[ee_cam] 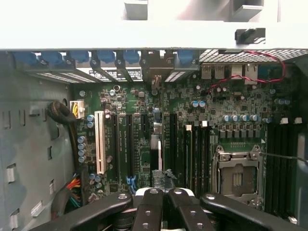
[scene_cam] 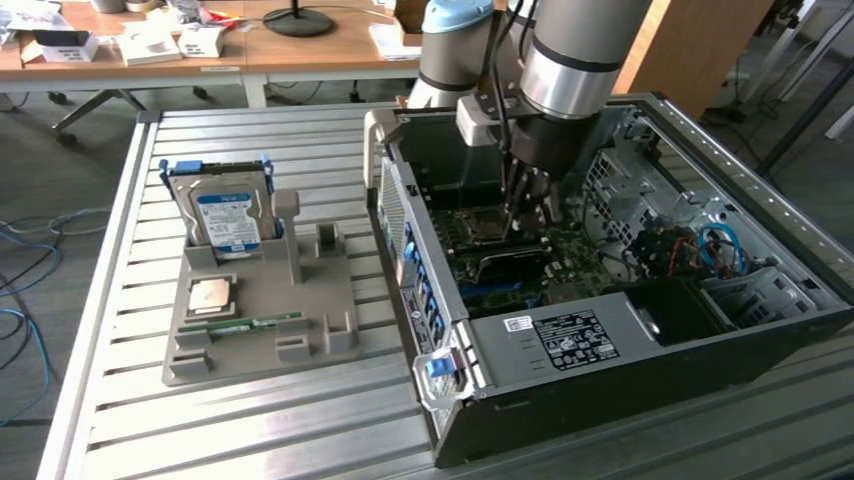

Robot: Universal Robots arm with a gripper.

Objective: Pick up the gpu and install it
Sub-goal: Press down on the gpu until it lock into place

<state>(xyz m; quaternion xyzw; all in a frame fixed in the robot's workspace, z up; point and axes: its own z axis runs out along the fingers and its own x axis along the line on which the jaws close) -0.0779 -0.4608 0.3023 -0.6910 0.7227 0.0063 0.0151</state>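
Surface: slatted metal table (scene_cam: pixel 120 330), grey parts tray (scene_cam: pixel 260 310), open computer case (scene_cam: pixel 601 300).
Room: wooden desks (scene_cam: pixel 200 45) behind.
Gripper (ee_cam: pixel 161 195): jaws closed on the gpu (ee_cam: pixel 155 149), edge-on over the motherboard (ee_cam: pixel 192 139).

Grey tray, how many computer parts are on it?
3: blue-labelled hard drive standing at the far end, square chip in the middle, green memory stick lying nearest the camera. More may be hidden.

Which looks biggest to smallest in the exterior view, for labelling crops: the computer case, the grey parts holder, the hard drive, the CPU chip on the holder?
1. Computer case
2. Grey parts holder
3. Hard drive, standing upright in the holder
4. CPU chip, lying flat on the holder

None look alike in size.
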